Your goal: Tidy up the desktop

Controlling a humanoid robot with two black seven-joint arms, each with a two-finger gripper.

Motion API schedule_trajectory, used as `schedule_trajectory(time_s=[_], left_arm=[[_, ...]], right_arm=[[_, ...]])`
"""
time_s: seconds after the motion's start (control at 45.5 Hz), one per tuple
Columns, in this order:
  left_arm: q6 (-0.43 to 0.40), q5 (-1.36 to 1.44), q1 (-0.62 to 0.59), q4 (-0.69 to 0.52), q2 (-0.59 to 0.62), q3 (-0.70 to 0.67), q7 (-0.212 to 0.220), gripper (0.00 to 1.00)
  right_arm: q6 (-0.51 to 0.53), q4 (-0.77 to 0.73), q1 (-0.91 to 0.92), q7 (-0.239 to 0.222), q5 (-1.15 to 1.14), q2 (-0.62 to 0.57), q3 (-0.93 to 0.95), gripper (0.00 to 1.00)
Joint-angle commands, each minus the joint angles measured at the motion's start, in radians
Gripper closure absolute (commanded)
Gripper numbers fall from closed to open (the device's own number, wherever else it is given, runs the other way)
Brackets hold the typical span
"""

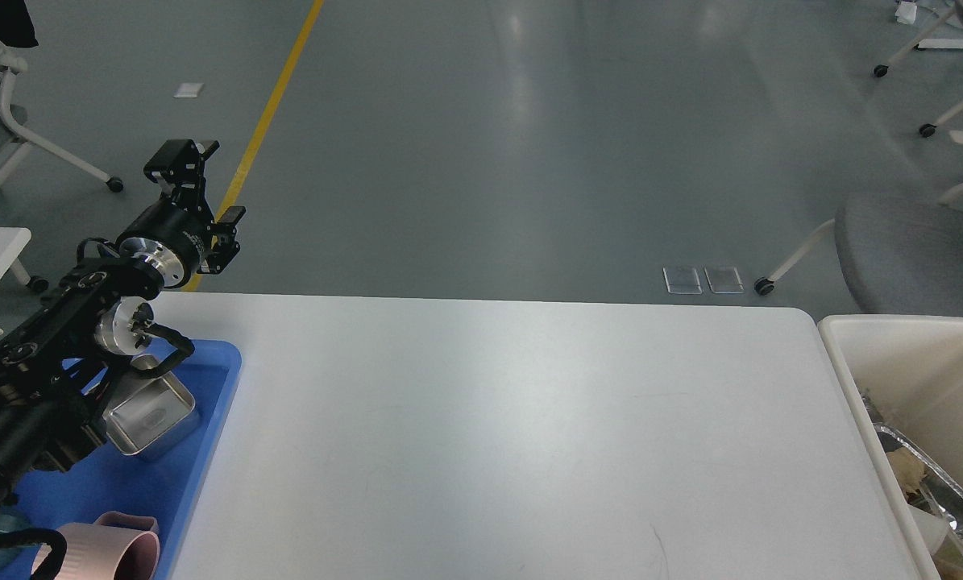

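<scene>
The white desktop (497,435) fills the middle of the head view, and its surface is bare. My left arm comes in from the lower left, and its gripper (199,184) is raised above the desktop's far left corner. That gripper is open, with nothing between its fingers. My right gripper is out of view.
A blue tray (159,491) at the left edge holds a metal box (152,411) and a pink cup (110,548). An off-white bin (916,370) at the right holds crumpled foil trays (928,491). A grey chair (908,254) stands behind the bin.
</scene>
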Motion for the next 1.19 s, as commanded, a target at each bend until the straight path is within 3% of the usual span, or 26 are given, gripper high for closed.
schedule_trajectory(time_s=[0.0, 0.11, 0.286, 0.351, 0.417, 0.483, 0.527, 0.659, 0.835, 0.988, 1.164], left_arm=[[0.000, 0.000, 0.000, 0.000, 0.000, -0.013, 0.001, 0.04], [0.000, 0.000, -0.003, 0.000, 0.003, -0.014, 0.001, 0.04], [-0.002, -0.054, -0.008, 0.000, 0.003, -0.026, -0.002, 0.04], [-0.002, -0.069, -0.009, 0.000, 0.001, -0.037, -0.033, 0.04], [-0.002, -0.069, -0.009, 0.000, 0.000, -0.037, -0.096, 0.04], [0.000, -0.072, -0.008, 0.000, -0.006, -0.036, -0.157, 0.04], [0.004, -0.072, -0.009, 0.000, -0.011, -0.037, -0.174, 0.04], [0.055, -0.074, -0.012, 0.017, -0.023, -0.039, -0.171, 0.04], [0.060, -0.116, -0.017, 0.060, -0.065, -0.040, -0.166, 0.04], [0.058, -0.198, -0.032, 0.092, -0.095, -0.043, -0.168, 0.04], [0.052, -0.204, -0.054, 0.133, -0.154, -0.095, -0.177, 0.04]], right_arm=[[-0.123, 0.003, 0.164, 0.011, 0.021, 0.028, 0.002, 0.00], [-0.223, 0.005, 0.299, 0.018, 0.021, 0.105, 0.002, 0.00], [-0.275, 0.006, 0.418, 0.022, 0.021, 0.217, 0.001, 0.00], [-0.281, 0.006, 0.474, 0.022, 0.021, 0.275, 0.001, 0.00], [-0.298, 0.006, 0.529, 0.032, 0.023, 0.330, 0.001, 0.01], [-0.329, 0.006, 0.580, 0.084, 0.026, 0.390, 0.013, 0.02], [-0.356, 0.005, 0.603, 0.142, 0.038, 0.433, 0.027, 0.02], [-0.392, 0.008, 0.628, 0.303, 0.072, 0.538, 0.036, 0.02], [-0.398, 0.003, 0.665, 0.498, 0.127, 0.650, 0.057, 0.02], [-0.384, 0.006, 0.665, 0.575, 0.214, 0.725, 0.057, 0.01], [-0.353, 0.006, 0.652, 0.583, 0.245, 0.765, 0.059, 0.00]])
